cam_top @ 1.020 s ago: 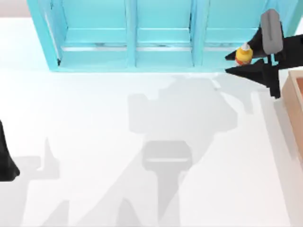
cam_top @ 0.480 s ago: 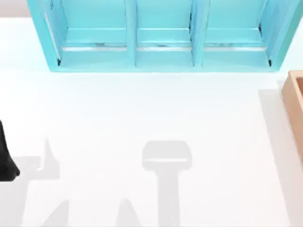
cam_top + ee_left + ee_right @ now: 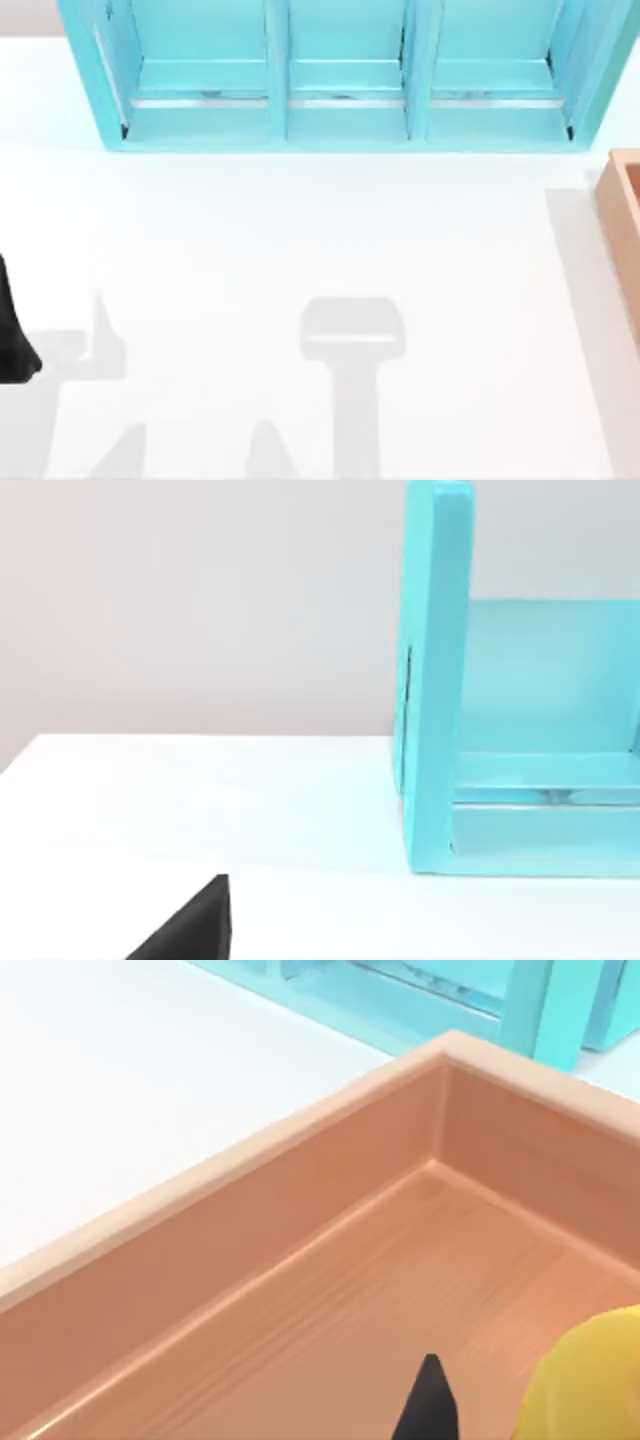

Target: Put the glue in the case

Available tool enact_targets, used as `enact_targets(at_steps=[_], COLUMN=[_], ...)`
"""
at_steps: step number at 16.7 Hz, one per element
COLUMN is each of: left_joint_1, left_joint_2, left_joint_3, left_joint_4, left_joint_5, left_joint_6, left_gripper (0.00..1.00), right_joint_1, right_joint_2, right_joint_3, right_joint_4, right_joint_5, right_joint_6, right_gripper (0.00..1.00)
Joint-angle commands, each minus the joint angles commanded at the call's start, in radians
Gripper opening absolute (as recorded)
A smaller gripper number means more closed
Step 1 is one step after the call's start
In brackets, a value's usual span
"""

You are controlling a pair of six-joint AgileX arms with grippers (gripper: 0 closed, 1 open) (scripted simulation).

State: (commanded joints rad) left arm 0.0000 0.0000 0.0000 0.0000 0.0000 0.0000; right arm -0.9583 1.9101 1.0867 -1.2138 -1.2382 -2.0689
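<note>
The glue (image 3: 590,1380) shows in the right wrist view as a rounded orange-yellow body, close to the camera and above the floor of the case. The case (image 3: 250,1160) is an open, light-brown wooden box; its corner also shows at the right edge of the top view (image 3: 625,220). My right gripper (image 3: 530,1415) hangs over the inside of the case, shut on the glue, with one black fingertip (image 3: 430,1405) beside the bottle. The bottle's cap and label are out of frame. My left arm (image 3: 15,350) is parked at the table's left edge.
A teal cabinet (image 3: 340,110) with three open bays stands along the back of the white table; its side wall (image 3: 435,680) is in the left wrist view. A black fingertip (image 3: 190,930) of the left arm pokes in there.
One second ago my right gripper held the glue in front of the cabinet's right bay. It has since moved right, out of the top view. The left arm has not moved.
</note>
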Motion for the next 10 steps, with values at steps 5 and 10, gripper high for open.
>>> enact_targets(at_steps=[5, 10], left_joint_1=[0.0, 0.0], left_joint_2=[0.0, 0.0], left_joint_3=[0.0, 0.0], left_joint_4=[0.0, 0.0], left_joint_5=[0.0, 0.0], left_joint_6=[0.0, 0.0], left_gripper=[1.0, 1.0], right_joint_1=[0.007, 0.043], right_joint_2=[0.004, -0.016], right_joint_3=[-0.001, -0.054], right_joint_4=[0.015, 0.196], right_joint_5=[0.001, -0.014], right_joint_6=[0.013, 0.162], right_gripper=[0.0, 0.0])
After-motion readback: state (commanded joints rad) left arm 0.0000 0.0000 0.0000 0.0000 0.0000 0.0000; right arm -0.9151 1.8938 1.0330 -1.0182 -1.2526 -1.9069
